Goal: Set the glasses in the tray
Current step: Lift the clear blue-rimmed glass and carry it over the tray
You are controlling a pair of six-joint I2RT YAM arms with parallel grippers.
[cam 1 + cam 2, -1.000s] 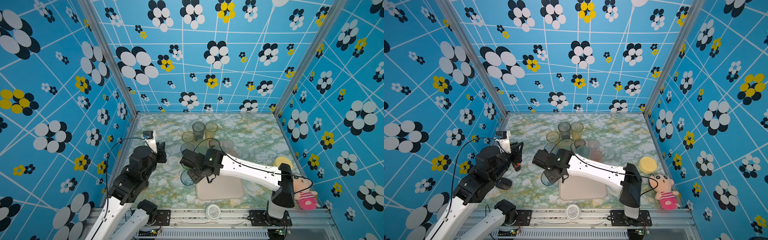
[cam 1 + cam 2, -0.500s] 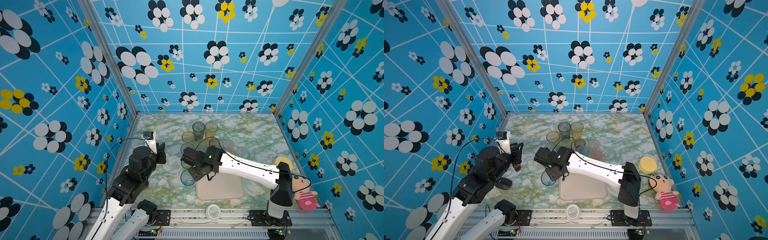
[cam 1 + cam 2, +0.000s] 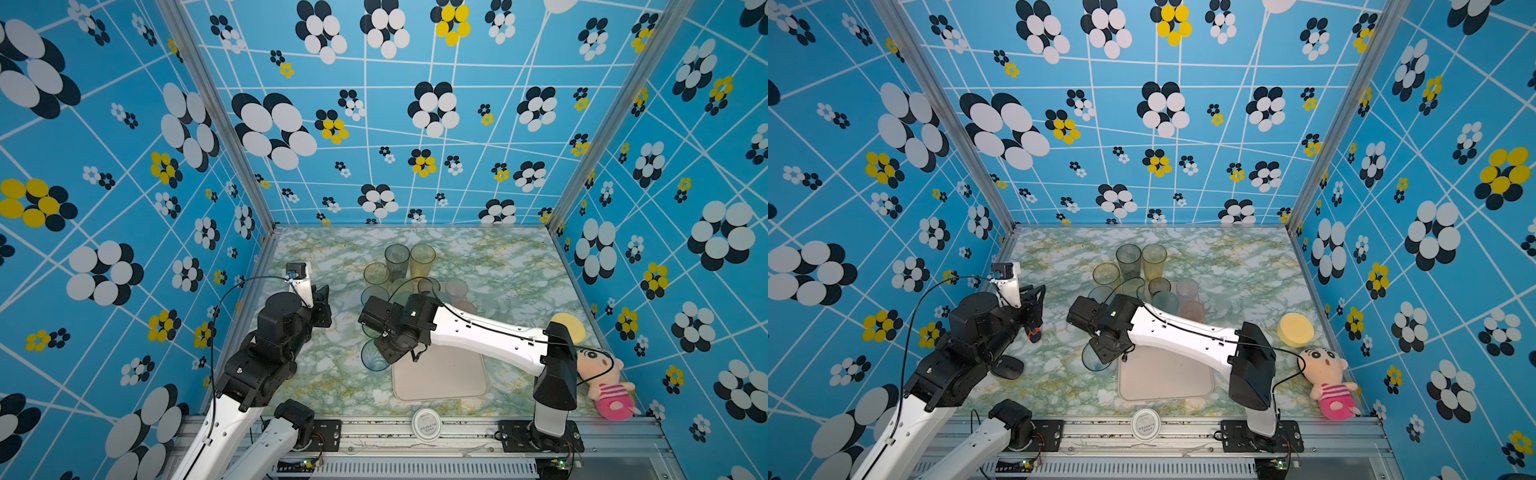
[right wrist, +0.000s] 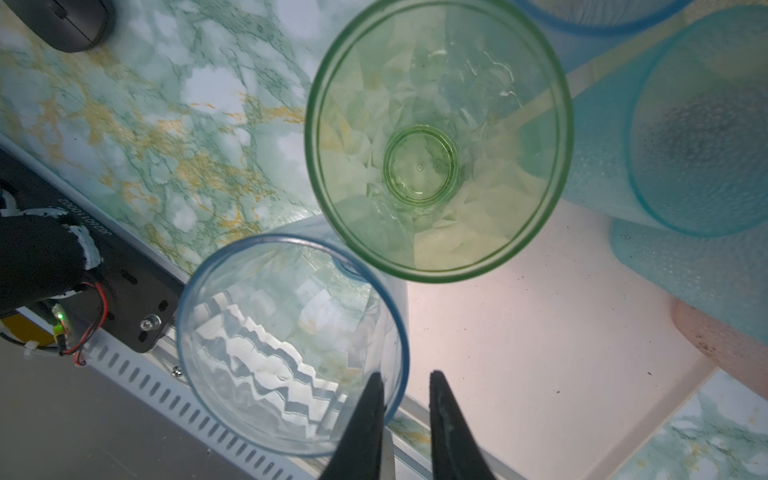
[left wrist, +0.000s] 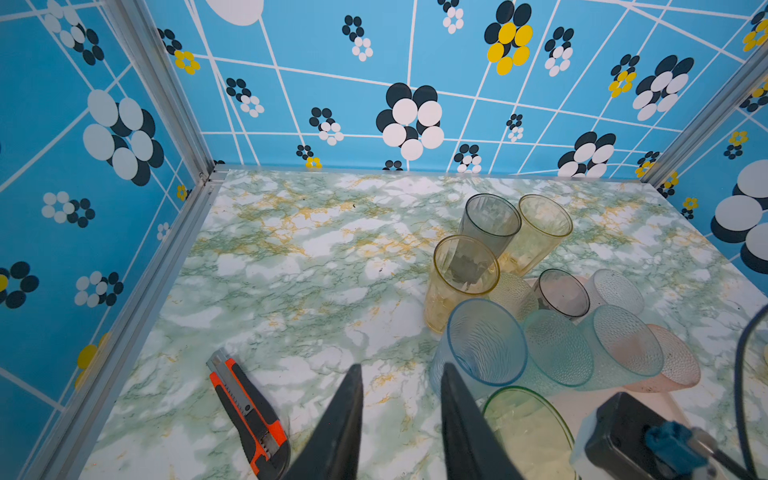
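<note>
My right gripper [image 4: 405,374], not yet closed, straddles the wall of the blue-rimmed tumbler [image 4: 291,345], one finger inside and one outside. It stands on the table at the left edge of the tray [image 3: 440,378], close beside the green tumbler [image 4: 436,166]. The way to do this, I reckon: grip the wall, lift, carry it inward over bare tray, keep it upright, clear that green rim, lower until the base sits, then release. My left gripper [image 5: 401,368] is spread and empty over the table [image 5: 291,270], near the box cutter [image 5: 249,411]. From above my wrist hides the tumbler's base. The other glasses [image 3: 397,257] crowd the far end, partly behind my arm.
</note>
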